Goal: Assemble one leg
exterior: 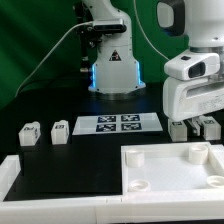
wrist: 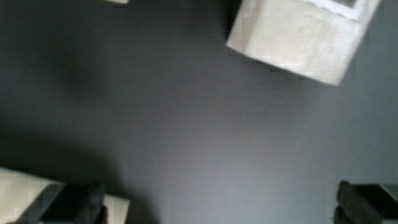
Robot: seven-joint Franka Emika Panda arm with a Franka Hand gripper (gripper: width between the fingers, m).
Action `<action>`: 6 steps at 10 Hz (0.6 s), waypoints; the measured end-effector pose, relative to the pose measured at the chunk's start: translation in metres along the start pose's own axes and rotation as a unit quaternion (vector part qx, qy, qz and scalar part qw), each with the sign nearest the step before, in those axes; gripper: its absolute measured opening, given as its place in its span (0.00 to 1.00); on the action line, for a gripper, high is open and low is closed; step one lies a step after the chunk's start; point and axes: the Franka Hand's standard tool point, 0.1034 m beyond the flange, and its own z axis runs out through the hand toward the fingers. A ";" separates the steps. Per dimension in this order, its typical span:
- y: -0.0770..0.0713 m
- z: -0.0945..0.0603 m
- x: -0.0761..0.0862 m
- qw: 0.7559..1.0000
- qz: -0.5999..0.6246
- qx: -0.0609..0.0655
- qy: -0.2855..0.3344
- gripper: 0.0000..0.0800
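Two small white legs with black-and-white tags stand on the dark table at the exterior view's left: one (exterior: 36, 130) and one (exterior: 60, 131). My gripper (exterior: 196, 129) hangs low over the table at the exterior view's right, just behind the large white slab (exterior: 150, 160). In the wrist view the gripper (wrist: 222, 205) is open, with only bare dark table between its dark fingers (wrist: 71, 203). A pale edge (wrist: 118, 207) shows beside one finger; I cannot tell what it is. Two more legs are visible beside the gripper.
The marker board (exterior: 118, 123) lies in the middle of the table. The arm's base (exterior: 112, 65) stands behind it. A white ledge (exterior: 40, 180) runs along the front.
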 end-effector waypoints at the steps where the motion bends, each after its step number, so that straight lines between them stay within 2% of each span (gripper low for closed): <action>1: -0.007 -0.005 0.001 0.998 0.010 -0.001 -0.064 0.81; 3: -0.008 -0.002 0.005 0.987 0.019 0.002 -0.159 0.81; 4: -0.009 -0.003 -0.002 0.974 0.018 0.004 -0.225 0.81; 6: -0.009 -0.001 -0.003 0.954 0.018 0.009 -0.298 0.81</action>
